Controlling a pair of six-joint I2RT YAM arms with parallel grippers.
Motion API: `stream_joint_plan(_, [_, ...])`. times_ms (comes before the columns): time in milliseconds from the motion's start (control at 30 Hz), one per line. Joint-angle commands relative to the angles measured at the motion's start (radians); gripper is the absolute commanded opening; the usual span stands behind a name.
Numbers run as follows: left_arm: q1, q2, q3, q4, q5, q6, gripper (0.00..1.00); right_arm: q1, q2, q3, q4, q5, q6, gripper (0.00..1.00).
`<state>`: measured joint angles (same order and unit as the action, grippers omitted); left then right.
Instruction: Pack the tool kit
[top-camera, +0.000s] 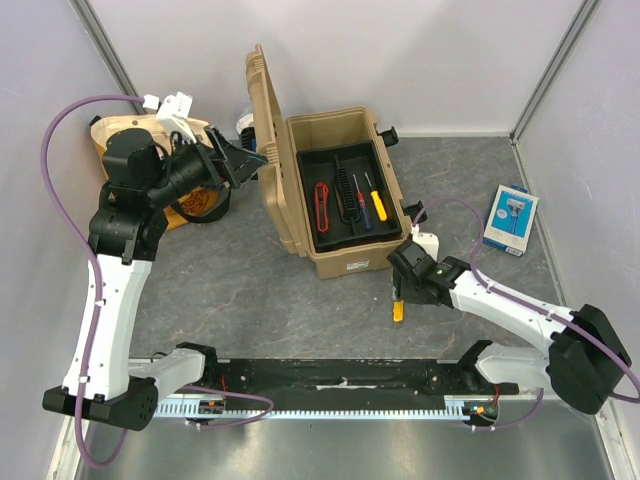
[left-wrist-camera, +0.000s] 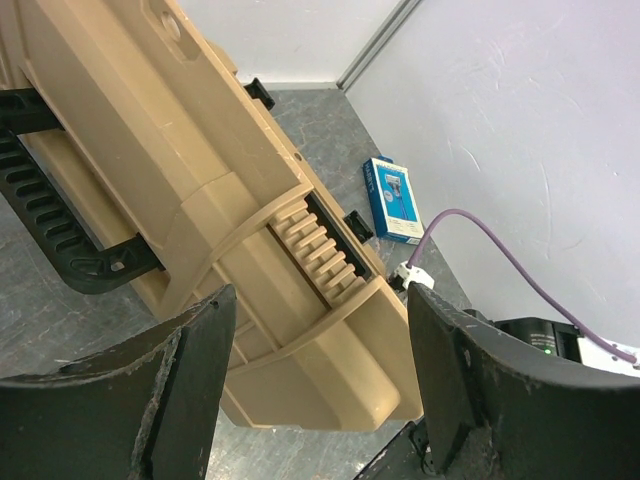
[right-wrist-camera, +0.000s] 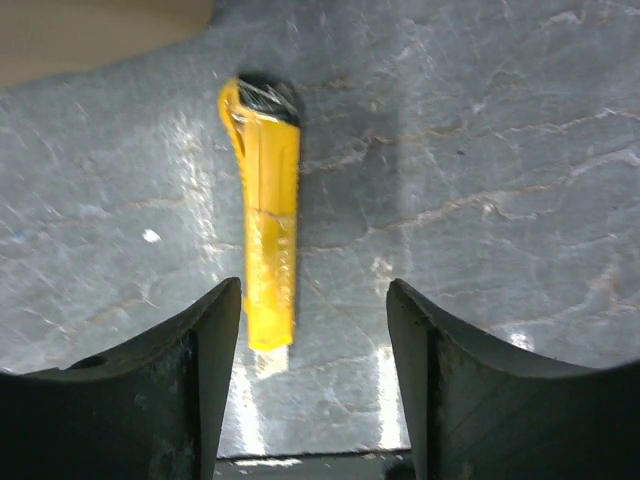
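Note:
The tan toolbox (top-camera: 345, 195) stands open at the table's middle, its lid (top-camera: 265, 150) upright on the left. Its black tray (top-camera: 352, 195) holds a red cutter (top-camera: 321, 205) and screwdrivers (top-camera: 368, 200). A yellow cutter (right-wrist-camera: 266, 215) lies on the table in front of the box, also in the top view (top-camera: 398, 310). My right gripper (right-wrist-camera: 312, 350) is open just above it, the cutter near the left finger. My left gripper (top-camera: 240, 160) is open and empty behind the lid; the left wrist view shows the lid's ribbed back (left-wrist-camera: 250, 230).
A flat blue-white packet (top-camera: 511, 220) lies at the right, also in the left wrist view (left-wrist-camera: 392, 198). A yellow cloth bag (top-camera: 190, 185) sits at the back left under the left arm. Walls enclose the table on three sides.

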<state>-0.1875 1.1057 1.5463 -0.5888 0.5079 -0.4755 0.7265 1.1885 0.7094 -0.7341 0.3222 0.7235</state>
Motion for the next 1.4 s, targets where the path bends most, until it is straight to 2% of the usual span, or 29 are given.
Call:
stream_joint_plan(0, [-0.001, 0.006, 0.015, 0.038, 0.014, -0.031, 0.75, 0.002, 0.046, -0.042, 0.235, 0.009, 0.067, 0.65])
stream_joint_plan(233, [0.0, 0.013, 0.029, 0.029, 0.009, -0.023, 0.75, 0.002, 0.17, -0.041, 0.279, 0.008, 0.053, 0.55])
stream_joint_plan(467, [-0.001, 0.009, 0.032, 0.023, 0.001, -0.022, 0.75, 0.008, 0.154, -0.112, 0.303, 0.014, 0.111, 0.51])
stream_joint_plan(633, [-0.001, 0.01, 0.032, 0.024, 0.001, -0.023, 0.75, 0.024, 0.036, -0.157, 0.344, 0.035, 0.096, 0.6])
stream_joint_plan(767, [-0.001, 0.009, 0.029, 0.024, 0.003, -0.023, 0.75, 0.024, -0.042, -0.146, 0.349, 0.064, 0.07, 0.63])
stream_joint_plan(1200, [-0.001, 0.003, 0.02, 0.024, 0.006, -0.023, 0.75, 0.042, -0.141, -0.241, 0.367, 0.052, 0.12, 0.65])
stream_joint_plan(1367, [-0.001, -0.004, 0.002, 0.023, -0.009, -0.025, 0.75, 0.053, -0.08, -0.245, 0.38, 0.055, 0.113, 0.64])
